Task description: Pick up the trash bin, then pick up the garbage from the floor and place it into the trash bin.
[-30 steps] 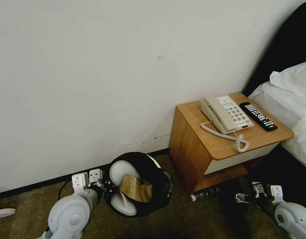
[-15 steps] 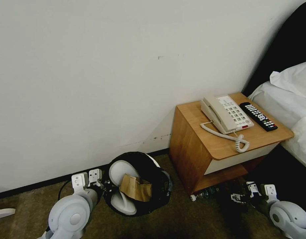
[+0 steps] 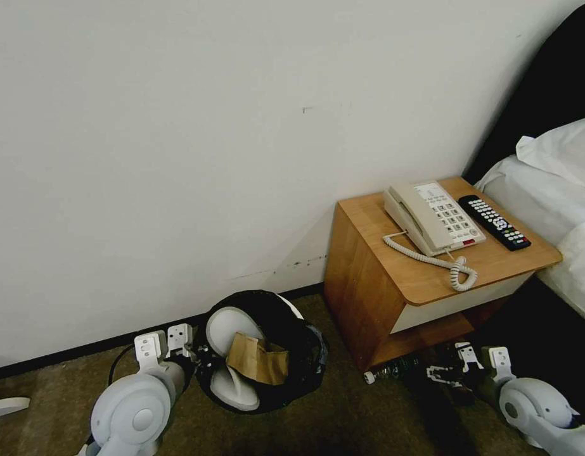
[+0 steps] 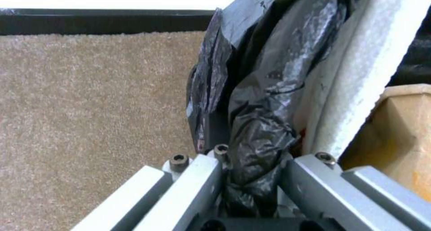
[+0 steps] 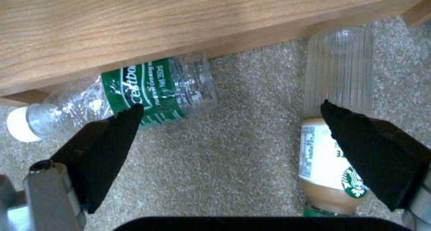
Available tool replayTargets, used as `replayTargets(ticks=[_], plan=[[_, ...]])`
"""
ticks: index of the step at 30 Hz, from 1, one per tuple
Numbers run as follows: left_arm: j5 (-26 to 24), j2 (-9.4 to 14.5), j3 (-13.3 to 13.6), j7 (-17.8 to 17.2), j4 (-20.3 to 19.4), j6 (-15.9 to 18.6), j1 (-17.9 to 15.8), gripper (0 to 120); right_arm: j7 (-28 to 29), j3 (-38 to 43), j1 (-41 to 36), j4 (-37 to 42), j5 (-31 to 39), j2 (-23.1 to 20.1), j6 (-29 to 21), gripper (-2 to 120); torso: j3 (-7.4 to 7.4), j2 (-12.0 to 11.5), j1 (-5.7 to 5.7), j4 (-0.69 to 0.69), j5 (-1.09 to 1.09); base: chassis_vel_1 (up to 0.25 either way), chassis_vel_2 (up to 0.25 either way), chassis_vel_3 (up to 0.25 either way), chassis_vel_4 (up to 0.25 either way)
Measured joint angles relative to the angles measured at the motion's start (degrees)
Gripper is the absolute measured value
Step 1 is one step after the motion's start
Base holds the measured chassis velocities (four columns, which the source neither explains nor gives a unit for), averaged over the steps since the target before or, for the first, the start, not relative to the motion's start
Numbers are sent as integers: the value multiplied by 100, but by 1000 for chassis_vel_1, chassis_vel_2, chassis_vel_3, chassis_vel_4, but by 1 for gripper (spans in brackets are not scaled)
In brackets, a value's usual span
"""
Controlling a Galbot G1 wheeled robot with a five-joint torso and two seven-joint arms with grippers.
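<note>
Inside trash bin [image 3: 286,354]: slippers [image 3: 232,329], cardboard [image 3: 257,361]; left claw [image 4: 251,167] clenching rim, right claw [image 5: 229,123] released.

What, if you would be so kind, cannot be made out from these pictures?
- Trash bin, head view: its floor, buried under a slipper and cardboard.
- Green-label bottle, right wrist view: far side, under the nightstand.
- Coffee bottle: cap end, behind the right hand.
- Left hand: fingertips, buried in bag.
</note>
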Motion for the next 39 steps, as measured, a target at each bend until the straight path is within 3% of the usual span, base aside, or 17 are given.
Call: replayTargets(ticks=[9, 23, 39], plan=[[-5, -2, 7, 14, 48, 0, -50, 0, -4, -74, 127, -40, 6, 37, 19, 100, 0, 0, -1, -1, -1, 0, 0, 0, 0], [-1, -39, -60, 14, 105, 0, -16, 0, -46, -939, 979, -352, 53, 286, 57, 100, 0, 0, 0, 0, 0, 0, 0, 0, 0], [11, -55, -71, 8, 151, -7, -30, 0, -54, -1011, 1106, -705, -16, 540, 112, 100, -1, 0, 0, -1, 0, 0, 0, 0, 0]])
